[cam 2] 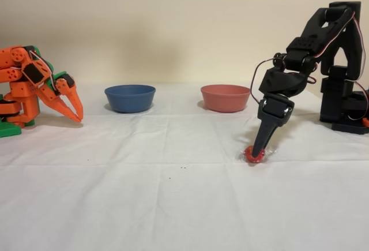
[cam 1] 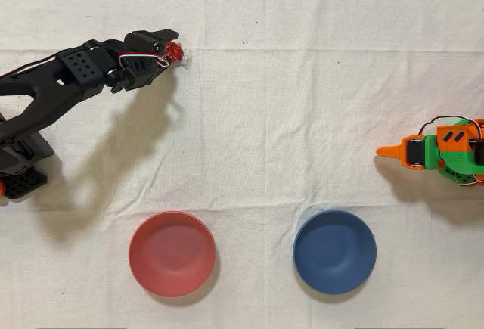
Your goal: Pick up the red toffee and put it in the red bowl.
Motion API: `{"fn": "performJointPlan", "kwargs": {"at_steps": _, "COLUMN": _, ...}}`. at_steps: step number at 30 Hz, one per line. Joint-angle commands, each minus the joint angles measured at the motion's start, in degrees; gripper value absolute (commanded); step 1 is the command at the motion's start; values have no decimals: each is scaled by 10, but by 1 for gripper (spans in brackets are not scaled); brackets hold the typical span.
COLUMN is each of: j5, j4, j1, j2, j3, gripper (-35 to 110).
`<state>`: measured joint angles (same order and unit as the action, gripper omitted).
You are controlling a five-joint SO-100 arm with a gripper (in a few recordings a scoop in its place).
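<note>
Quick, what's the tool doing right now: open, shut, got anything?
Black arm's tool: down at the cloth, open at the red toffee, which sits on the cloth, not lifted yet.

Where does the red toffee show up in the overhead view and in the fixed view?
Overhead view: the red toffee is upper left, at the tip of the black arm's tool.
Fixed view: the red toffee is right of centre on the cloth, under the tool, which points down.
Shared landmark: the red bowl, which has nothing in it.
</note>
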<state>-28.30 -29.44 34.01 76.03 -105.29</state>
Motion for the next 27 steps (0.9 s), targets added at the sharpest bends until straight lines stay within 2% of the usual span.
{"fn": "performJointPlan", "kwargs": {"at_steps": 1, "j5": 0, "j4": 0, "j1": 5, "j2": 10, "j3": 32, "gripper": 24}}
{"fn": "performJointPlan", "kwargs": {"at_steps": 6, "j5": 1, "j4": 3, "j1": 4, "j2": 8, "j3": 32, "gripper": 15}}
{"fn": "performJointPlan", "kwargs": {"at_steps": 15, "j5": -4, "j4": 4, "j1": 4, "j2": 9, "j3": 30, "gripper": 8}}
{"fn": "performJointPlan", "kwargs": {"at_steps": 27, "j5": -4, "j4": -12, "j1": -1, "j2": 43, "j3": 27, "gripper": 8}}
